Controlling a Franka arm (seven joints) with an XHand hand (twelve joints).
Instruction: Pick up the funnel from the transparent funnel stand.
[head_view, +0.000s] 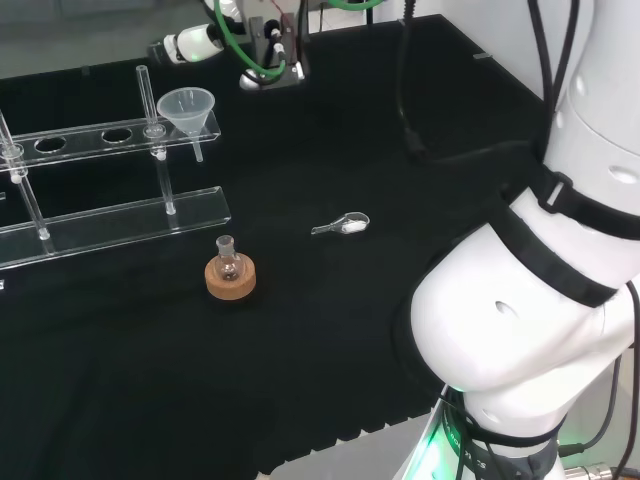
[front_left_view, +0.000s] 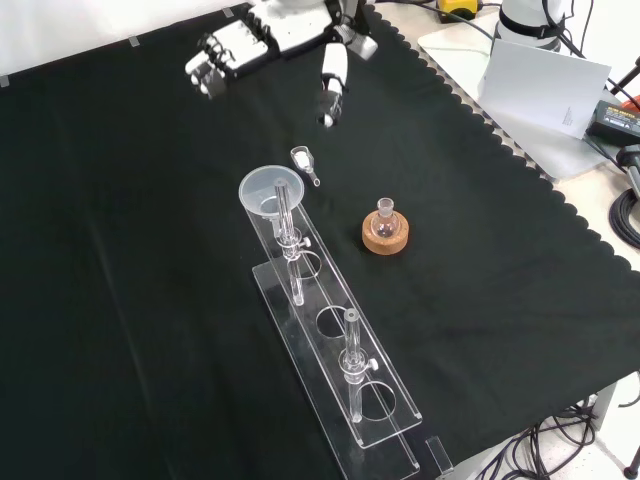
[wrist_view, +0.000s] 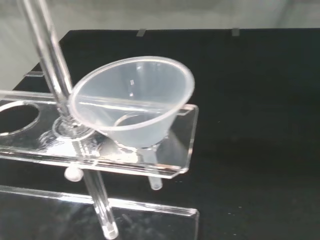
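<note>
One funnel (head_view: 186, 108), clear, seated in the end hole of the transparent funnel stand (head_view: 110, 220), cone up, stem hanging below the upper shelf; end hole nearest the hand in front view. One stand: upper shelf with round holes, base plate, two upright rods visible in front view. Three further holes vacant in front view. One small round flask (front_left_view: 385, 215) upright on one cork ring (front_left_view: 385, 236), right of the stand in front view, well apart from it. One small scoop (front_left_view: 303, 161) with white content lying on the black cloth of the bench (front_left_view: 120, 250), just beyond the funnel in front view, between funnel and hand. Hand (front_left_view: 240, 45) at top of front view, above the cloth, well apart from the funnel; fingers (front_left_view: 210, 70) relaxed, spread, thumb (front_left_view: 332, 85) pointing down toward the scoop; holding nothing. Wrist view: funnel close, tilted-looking rim toward camera, rod beside it.
</note>
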